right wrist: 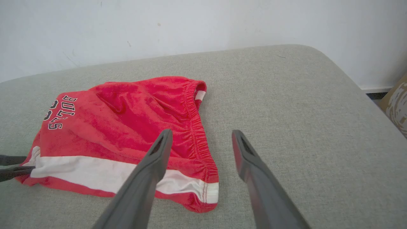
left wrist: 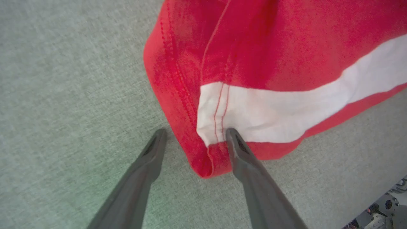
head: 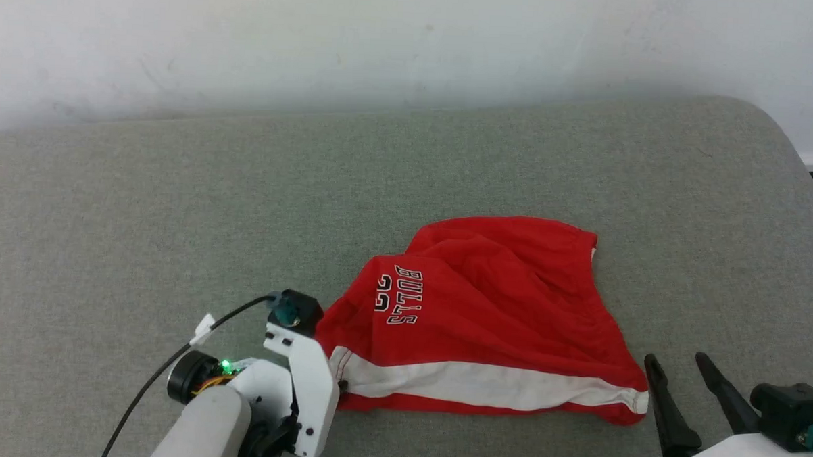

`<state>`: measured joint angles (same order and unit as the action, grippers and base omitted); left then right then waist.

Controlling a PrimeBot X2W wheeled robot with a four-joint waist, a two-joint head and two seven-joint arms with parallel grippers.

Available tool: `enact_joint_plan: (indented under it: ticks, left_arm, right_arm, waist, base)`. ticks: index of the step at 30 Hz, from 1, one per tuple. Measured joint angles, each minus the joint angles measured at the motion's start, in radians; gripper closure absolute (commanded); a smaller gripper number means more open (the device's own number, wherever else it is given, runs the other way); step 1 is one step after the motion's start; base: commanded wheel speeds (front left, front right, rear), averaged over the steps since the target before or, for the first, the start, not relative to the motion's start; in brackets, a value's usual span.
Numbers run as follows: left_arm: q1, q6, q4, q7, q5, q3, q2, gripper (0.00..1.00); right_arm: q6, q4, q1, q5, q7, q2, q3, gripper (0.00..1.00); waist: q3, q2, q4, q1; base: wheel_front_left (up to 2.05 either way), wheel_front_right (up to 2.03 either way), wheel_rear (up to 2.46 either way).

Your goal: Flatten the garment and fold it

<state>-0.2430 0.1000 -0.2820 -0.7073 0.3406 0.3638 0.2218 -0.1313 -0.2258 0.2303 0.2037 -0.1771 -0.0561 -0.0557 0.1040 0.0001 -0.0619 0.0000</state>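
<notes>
The garment [head: 485, 312] is a pair of red shorts with a wide white stripe and "BULLS" lettering, lying rumpled on the grey cushioned surface [head: 177, 214]. My left gripper [left wrist: 195, 132] is open at the shorts' [left wrist: 286, 57] left hem corner. One finger [left wrist: 235, 149] touches the end of the white stripe, the other rests on bare cushion. In the head view its fingers are mostly hidden under the wrist [head: 306, 380]. My right gripper [head: 676, 360] stands open just right of the waistband corner. In the right wrist view it [right wrist: 202, 132] hovers above the elastic waistband [right wrist: 198, 136].
A white wall [head: 386, 45] runs behind the cushion. The cushion's rounded right edge [head: 798, 154] drops off to the floor, where a cardboard box [right wrist: 397, 105] stands. A black cable [head: 165, 369] trails from my left wrist.
</notes>
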Motion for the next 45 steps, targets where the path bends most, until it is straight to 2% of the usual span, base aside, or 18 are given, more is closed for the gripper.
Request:
enact_joint_plan:
  ticks: [1, 2, 3, 4, 8, 11, 15, 20, 31, 32, 33, 34, 35, 40, 43, 45]
  left_arm:
    - [-0.011, 0.005, -0.007, -0.018, 0.002, 0.01, 0.001, 0.5]
    - [-0.019, 0.005, -0.01, -0.036, 0.007, 0.02, 0.002, 0.73]
    - [-0.028, 0.006, -0.011, -0.051, 0.011, 0.031, 0.006, 0.73]
    - [-0.032, 0.006, -0.011, -0.059, 0.016, 0.039, 0.008, 1.0]
    - [-0.033, 0.014, -0.008, -0.059, 0.048, 0.058, 0.006, 1.0]
    - [-0.01, 0.011, 0.004, -0.004, 0.058, 0.042, 0.006, 1.0]
    - [0.049, -0.024, 0.052, 0.088, 0.069, 0.014, -0.001, 1.0]
    - [0.109, -0.059, 0.134, 0.152, 0.07, -0.002, -0.006, 1.0]
    - [0.145, -0.092, 0.237, 0.198, 0.07, -0.016, -0.006, 1.0]
    - [0.147, -0.092, 0.239, 0.198, 0.072, -0.016, -0.006, 1.0]
    - [0.15, -0.092, 0.243, 0.199, 0.073, -0.017, -0.006, 1.0]
    - [0.155, -0.093, 0.246, 0.199, 0.073, -0.017, -0.006, 1.0]
    - [0.16, -0.094, 0.249, 0.199, 0.073, -0.017, -0.005, 1.0]
    - [0.165, -0.095, 0.281, 0.228, 0.083, -0.024, -0.005, 1.0]
    - [0.165, -0.095, 0.326, 0.26, 0.087, -0.044, -0.002, 1.0]
    - [0.162, -0.095, 0.373, 0.288, 0.089, -0.064, 0.007, 1.0]
  right_arm:
    - [0.0, 0.002, 0.0, 0.004, -0.006, 0.0, 0.0, 0.0]
    - [0.0, 0.006, 0.0, 0.008, -0.009, 0.0, 0.0, 0.0]
    - [0.0, 0.007, 0.0, 0.012, -0.012, 0.001, -0.003, 0.0]
    - [0.0, 0.01, -0.001, 0.016, -0.018, 0.002, -0.008, 0.0]
    - [0.0, 0.041, -0.004, 0.018, -0.075, -0.009, -0.038, 0.0]
    - [0.0, 0.081, -0.008, 0.046, -0.156, -0.04, -0.037, 0.0]
    - [0.0, 0.135, -0.034, 0.101, -0.259, -0.101, -0.024, 0.0]
    - [0.0, 0.198, -0.103, 0.156, -0.326, -0.163, 0.03, 0.0]
    - [-0.002, 0.42, -0.231, 0.258, -0.452, -0.222, 0.13, 0.0]
    - [-0.002, 0.43, -0.238, 0.271, -0.469, -0.222, 0.13, 0.38]
    - [-0.002, 0.438, -0.248, 0.279, -0.493, -0.224, 0.131, 0.61]
    - [-0.002, 0.441, -0.256, 0.282, -0.516, -0.228, 0.132, 0.77]
    - [-0.001, 0.442, -0.262, 0.288, -0.533, -0.228, 0.131, 1.0]
    - [0.0, 0.41, -0.264, 0.311, -0.55, -0.234, 0.141, 1.0]
    - [0.0, 0.326, -0.255, 0.315, -0.507, -0.244, 0.143, 1.0]
    - [0.0, 0.226, -0.258, 0.299, -0.465, -0.26, 0.13, 1.0]
  waist:
    - [0.003, 0.0, -0.004, 0.0]
    - [0.007, 0.0, -0.007, -0.0001]
    - [0.009, 0.0, -0.011, -0.0001]
    - [0.012, 0.0, -0.014, -0.0001]
    - [0.019, 0.0, -0.021, 0.0]
    - [0.019, 0.0, -0.021, 0.0]
    - [0.015, 0.0, -0.013, 0.0001]
    - [0.017, 0.0, 0.011, 0.0001]
    - [0.033, 0.0, 0.064, 0.0]
    - [0.034, 0.0, 0.066, 0.0]
    - [0.035, 0.0, 0.068, 0.0]
    - [0.036, 0.0, 0.069, -0.0001]
    - [0.037, 0.0, 0.07, -0.0001]
    - [0.031, 0.0, 0.068, 0.0001]
    - [0.017, 0.0, 0.066, 0.0001]
    - [0.006, 0.0, 0.065, 0.0001]
  base:
    - [0.0, 0.0, 0.0]
    - [0.0, 0.0, 0.0]
    - [0.0, 0.0, 0.0]
    - [0.0, 0.0, 0.0]
    - [0.0, 0.0, 0.0]
    - [0.0, 0.0, 0.0]
    - [0.0, 0.0, 0.0]
    - [0.0, 0.0, 0.0]
    - [0.0, 0.0, 0.0]
    - [0.0, 0.0, 0.0]
    - [0.0, 0.0, 0.0]
    - [0.0, 0.0, 0.0]
    - [0.0, 0.0, 0.0]
    - [0.0, 0.0, 0.0]
    - [0.0, 0.0, 0.0]
    - [0.0, 0.0, 0.0]
